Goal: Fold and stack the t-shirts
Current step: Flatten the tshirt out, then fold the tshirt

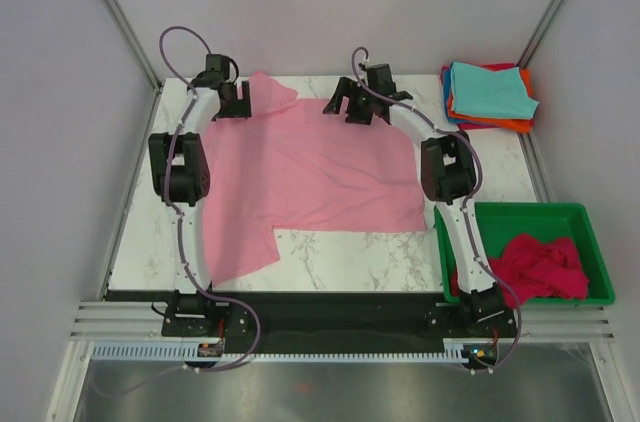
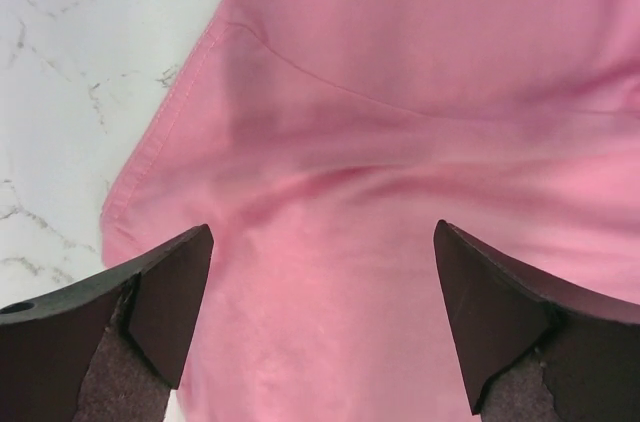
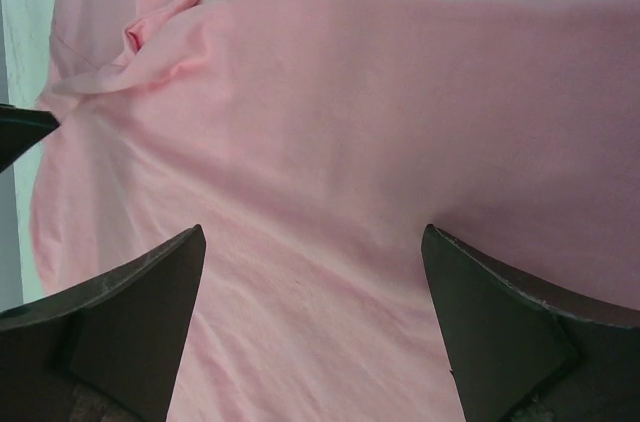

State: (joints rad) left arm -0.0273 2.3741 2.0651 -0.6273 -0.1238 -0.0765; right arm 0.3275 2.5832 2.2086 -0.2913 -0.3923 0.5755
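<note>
A light pink t-shirt [image 1: 310, 172] lies spread flat over the middle of the marble table [image 1: 340, 257], one sleeve at the far left and one at the near left. My left gripper [image 1: 232, 107] hovers open over the far-left sleeve; in the left wrist view its fingers [image 2: 170, 292] straddle pink cloth [image 2: 400, 142] beside the sleeve hem, holding nothing. My right gripper [image 1: 355, 110] stands open above the shirt's far edge; its wrist view shows only pink fabric [image 3: 330, 122] between the spread fingers [image 3: 150, 302]. Folded t-shirts [image 1: 488, 94] are stacked at the back right, teal on top.
A green bin [image 1: 560, 214] at the near right holds a crumpled magenta t-shirt [image 1: 540, 267]. Orange, blue and red layers show under the teal one in the stack. Grey walls and metal frame posts enclose the table.
</note>
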